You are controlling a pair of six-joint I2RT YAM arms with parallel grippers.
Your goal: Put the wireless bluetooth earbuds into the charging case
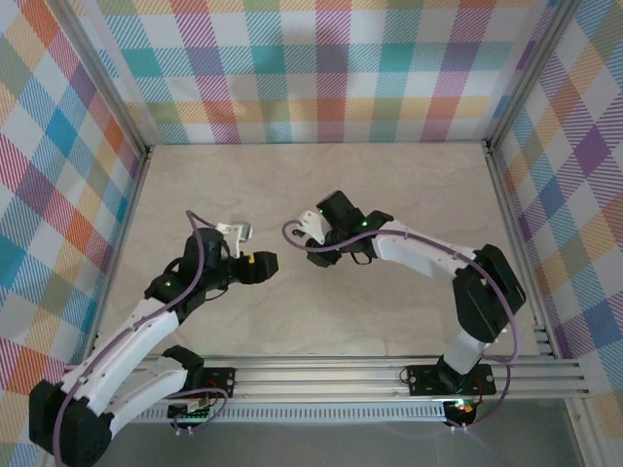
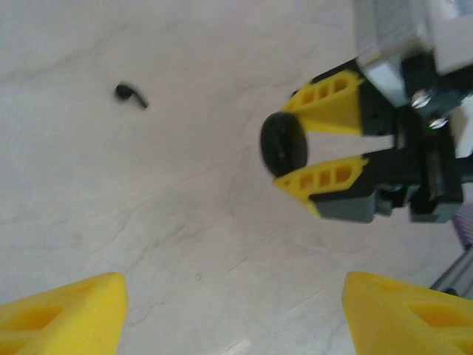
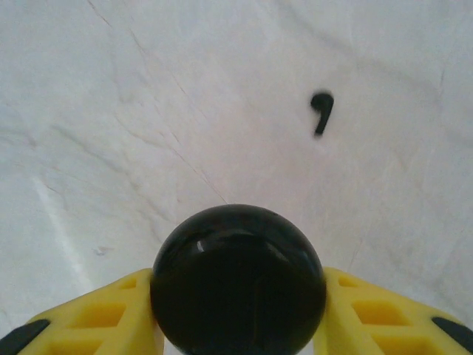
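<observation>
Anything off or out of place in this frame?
One small black stemmed earbud lies loose on the pale marbled table, apart from the round black case clamped in the right tool. Nothing looks spilled or damaged.

Pale marbled table [image 1: 321, 185], faint grey veins, one black earbud [image 2: 131, 95] lying on it

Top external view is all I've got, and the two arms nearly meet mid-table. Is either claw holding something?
Observer: Yes, the right gripper is clamped on a round black case.
Operator: And the other claw?
Observer: The left gripper is open and empty.
Operator: Any earbuds around?
Observer: One black earbud lies on the table, apart from both grippers.
</observation>
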